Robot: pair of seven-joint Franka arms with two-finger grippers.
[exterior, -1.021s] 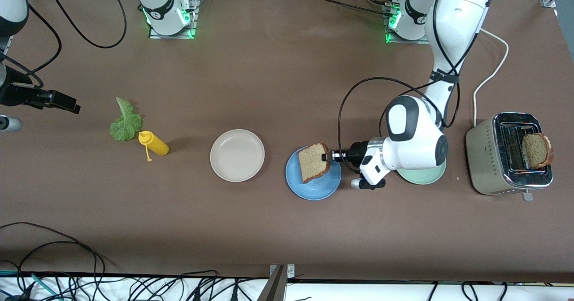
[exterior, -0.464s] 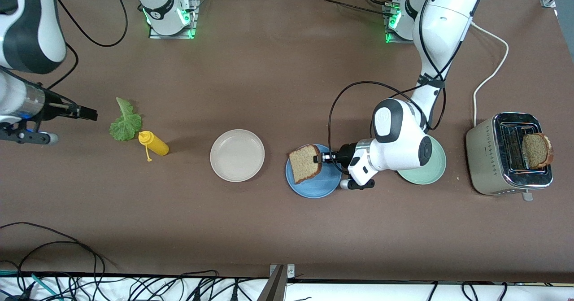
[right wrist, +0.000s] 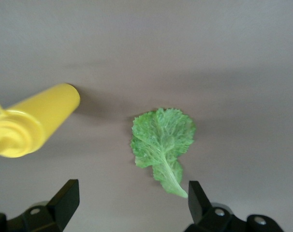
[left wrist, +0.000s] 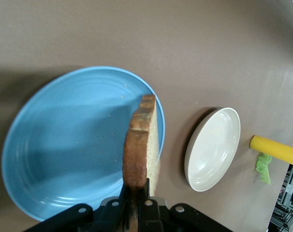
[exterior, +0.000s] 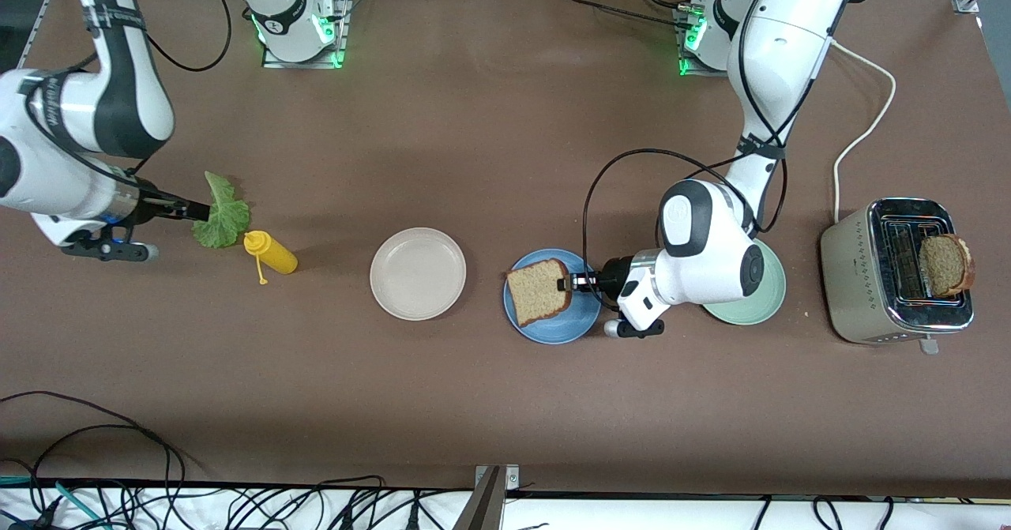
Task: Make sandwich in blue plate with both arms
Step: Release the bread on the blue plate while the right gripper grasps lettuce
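Bread slice (exterior: 539,291) is pinched upright by left gripper (exterior: 565,283) over blue plate (exterior: 553,328), mid-desk; right gripper (right wrist: 132,203) is spread wide over lettuce leaf (exterior: 220,212) beside yellow bottle (exterior: 271,252), toward right arm's end; no writing legible

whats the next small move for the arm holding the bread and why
Probably lower a little and open: the left gripper is shut on the bread slice, held on edge over the blue plate, not yet lying flat in it.

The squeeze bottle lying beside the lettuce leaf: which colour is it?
Yellow squeeze bottle, cap included; right wrist view shows it best.
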